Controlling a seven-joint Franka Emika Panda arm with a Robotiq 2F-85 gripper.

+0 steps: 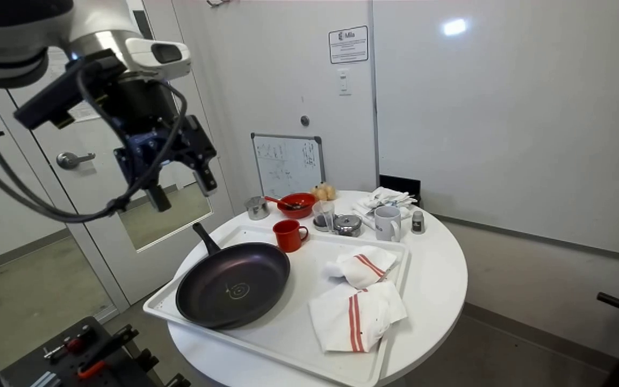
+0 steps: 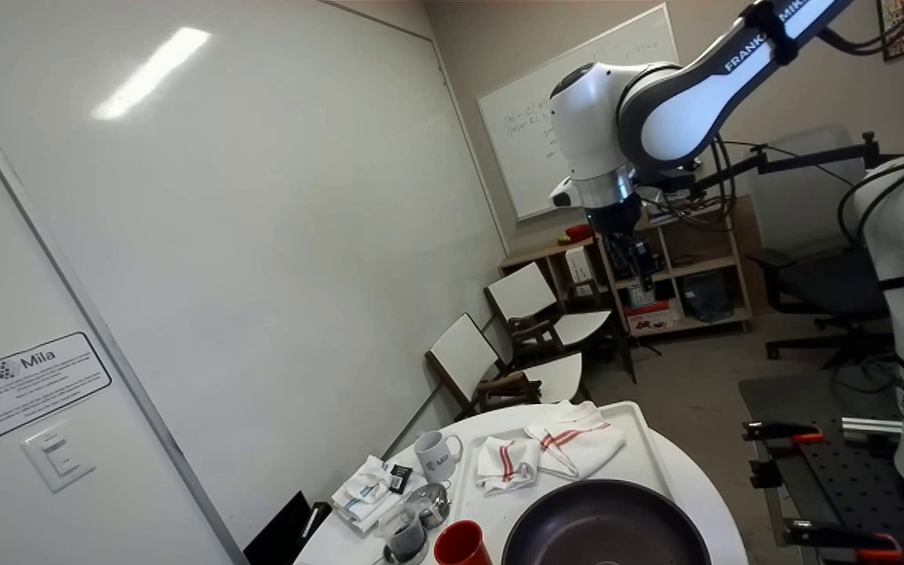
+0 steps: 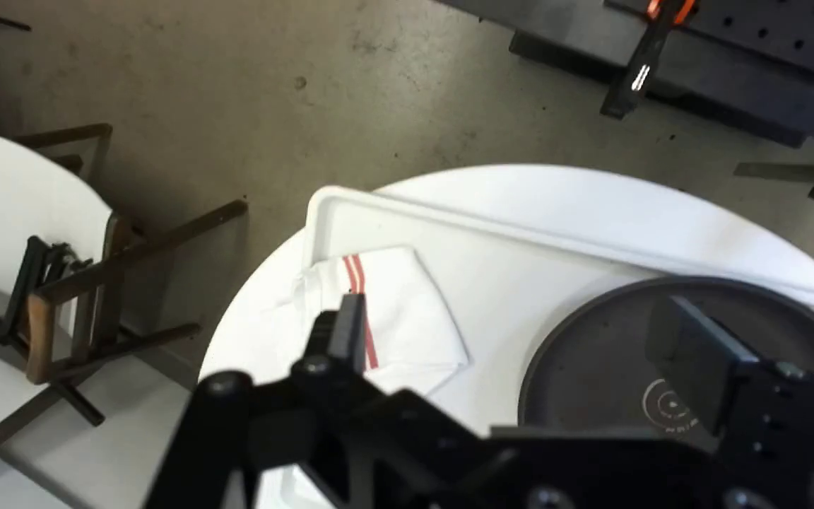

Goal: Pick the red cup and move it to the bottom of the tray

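Wrist view: gripper (image 3: pixel 513 311), jaws spread wide and holding nothing, well above the tray (image 3: pixel 492 283). In an exterior view, just beyond the black frying pan (image 1: pixel 234 285), the red cup (image 1: pixel 286 236) stands upright on the tray, near its far rim; grasp, carry and placement apparently all lie ahead.

– What count is given for the tray (image 1: pixel 299 322)?

– In an exterior view, one frying pan (image 1: pixel 231 285), one red cup (image 1: pixel 287 236) and two striped towels (image 1: pixel 355 320) are counted on it, in the lower middle of the frame.

– And elsewhere on the table (image 1: pixel 441 269)?

– Higher in the same frame, one mug (image 1: pixel 386 223), one red bowl (image 1: pixel 296 212), one clear glass (image 1: pixel 324 215), one lidded pot (image 1: pixel 347 226) and one shaker (image 1: pixel 417 222) are found.

– And off the table?

– Right of centre in an exterior view, two wooden chairs (image 2: pixel 570 328) are seen; farther right, one office chair (image 2: pixel 836 294).
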